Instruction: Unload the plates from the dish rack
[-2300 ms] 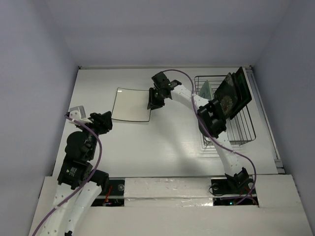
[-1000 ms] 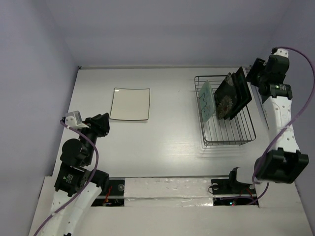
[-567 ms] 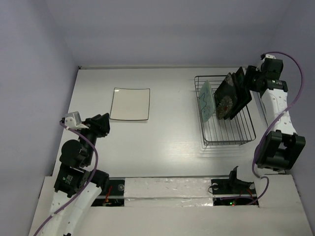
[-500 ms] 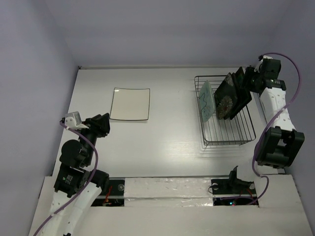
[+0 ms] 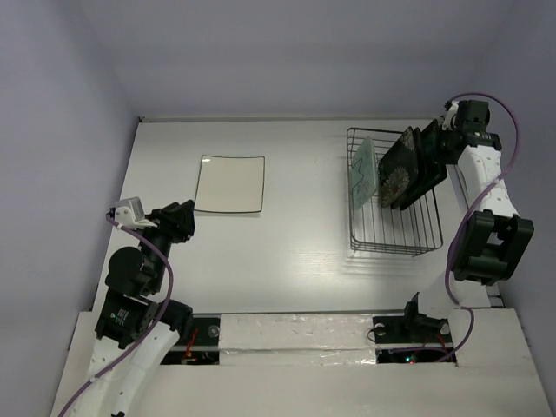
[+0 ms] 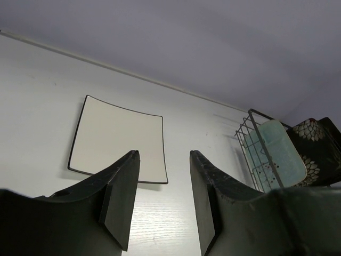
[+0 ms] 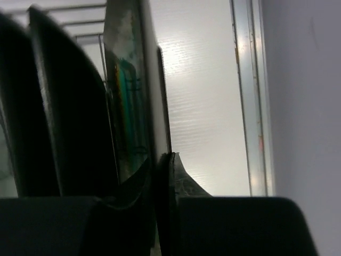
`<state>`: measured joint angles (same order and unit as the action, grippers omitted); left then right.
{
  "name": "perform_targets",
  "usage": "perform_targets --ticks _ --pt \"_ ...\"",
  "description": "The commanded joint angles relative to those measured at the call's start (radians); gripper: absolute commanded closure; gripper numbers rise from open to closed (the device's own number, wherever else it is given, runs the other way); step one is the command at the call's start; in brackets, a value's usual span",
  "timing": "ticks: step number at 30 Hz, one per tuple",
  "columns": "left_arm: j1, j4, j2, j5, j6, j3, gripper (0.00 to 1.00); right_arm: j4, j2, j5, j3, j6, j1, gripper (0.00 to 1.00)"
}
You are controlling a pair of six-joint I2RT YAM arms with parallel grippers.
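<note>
The white square plate (image 5: pixel 230 184) lies flat on the table, and shows in the left wrist view (image 6: pixel 120 138). The dish rack (image 5: pixel 395 243) at the right holds four plates on edge: mint-green (image 5: pixel 363 171), black flowered (image 5: pixel 398 174), another dark one and dark-rimmed with teal centre (image 5: pixel 432 158). My right gripper (image 5: pixel 445 141) is at the rack's far right corner. In the right wrist view it (image 7: pixel 161 160) is shut on the rim of the dark-rimmed teal plate (image 7: pixel 128 106). My left gripper (image 5: pixel 178 221) is open and empty, near-left of the white plate, as the left wrist view (image 6: pixel 163 156) shows.
The enclosure's back wall runs behind the rack and a side wall with a metal strip (image 7: pixel 249 96) runs close to my right arm. In the left wrist view the rack (image 6: pixel 250 133) shows at the right with the mint plate (image 6: pixel 277 160).
My right arm left the white plate on the table, swung to the rack's far right and shut on the dark-rimmed teal plate. The rack shifted slightly. The left arm stayed still.
</note>
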<state>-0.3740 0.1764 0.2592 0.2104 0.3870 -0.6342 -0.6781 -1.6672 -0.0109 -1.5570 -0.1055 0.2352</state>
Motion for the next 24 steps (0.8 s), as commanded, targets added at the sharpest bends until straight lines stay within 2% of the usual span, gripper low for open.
perform_targets --ticks 1,2,7,14,24 --pt "-0.006 -0.038 0.002 -0.003 -0.004 0.005 0.6 0.02 0.027 -0.043 -0.098 0.124 0.004 0.97" --pt "-0.006 -0.04 0.0 -0.003 -0.002 0.005 0.6 0.017 0.032 -0.04 -0.109 0.122 0.004 1.0" --pt "-0.006 -0.038 -0.002 -0.003 -0.002 0.004 0.6 -0.012 0.066 -0.079 -0.21 0.122 0.004 1.0" --pt "-0.006 -0.04 -0.006 -0.003 -0.002 0.005 0.6 -0.07 0.092 -0.034 -0.354 0.118 -0.028 1.0" --pt "-0.006 -0.043 0.0 -0.003 -0.004 0.007 0.6 -0.064 0.133 0.083 -0.364 0.078 -0.085 1.0"
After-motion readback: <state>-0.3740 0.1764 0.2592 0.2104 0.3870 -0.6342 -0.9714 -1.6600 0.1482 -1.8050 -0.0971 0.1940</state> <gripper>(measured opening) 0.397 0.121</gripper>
